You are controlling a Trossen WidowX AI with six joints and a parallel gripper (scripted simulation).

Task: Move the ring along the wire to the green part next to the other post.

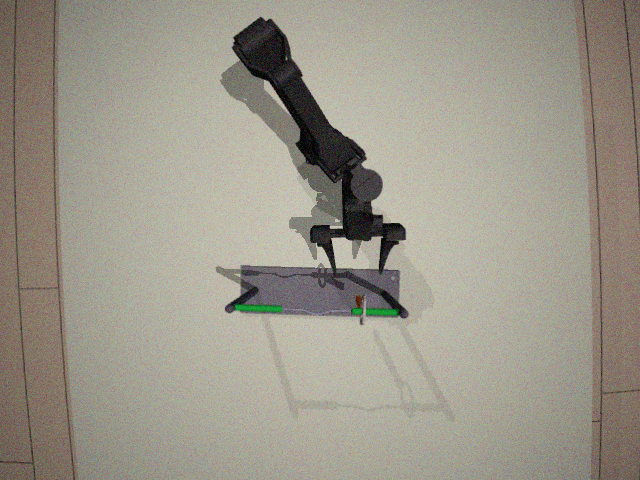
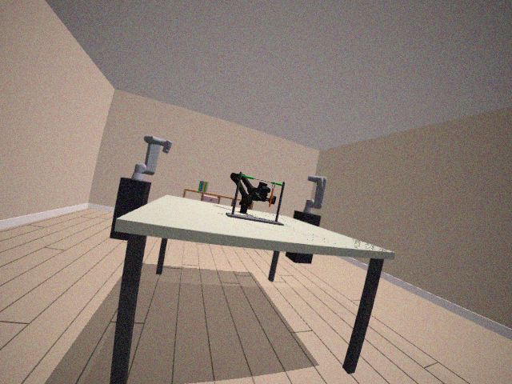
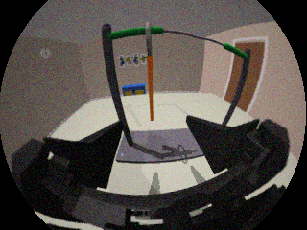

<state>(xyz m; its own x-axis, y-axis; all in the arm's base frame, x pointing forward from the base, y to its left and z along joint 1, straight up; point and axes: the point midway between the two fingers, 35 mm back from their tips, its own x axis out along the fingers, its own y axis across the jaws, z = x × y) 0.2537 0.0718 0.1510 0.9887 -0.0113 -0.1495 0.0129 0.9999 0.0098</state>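
Observation:
The ring (image 1: 363,316) (image 3: 148,39) hangs around the green part (image 1: 383,312) (image 3: 126,34) by my left post (image 1: 394,303) (image 3: 114,81), which is on the left in the wrist view. It is seen nearly edge-on. Its orange handle (image 1: 358,300) (image 2: 271,199) (image 3: 151,91) hangs straight down. The thin grey wire (image 1: 317,313) runs to the other green part (image 1: 258,308) (image 3: 235,50). My gripper (image 1: 357,272) (image 3: 154,121) is wide open and empty, on the arm's side of the handle. In the top view the fingertips stand back from handle and wire, with a visible gap.
The other post (image 1: 241,300) (image 3: 237,91) stands at the far end of the grey base plate (image 1: 299,297) (image 3: 189,136). The base lies on the pale table (image 1: 155,361) (image 2: 186,214). Shadows of the frame and arm fall on base and table.

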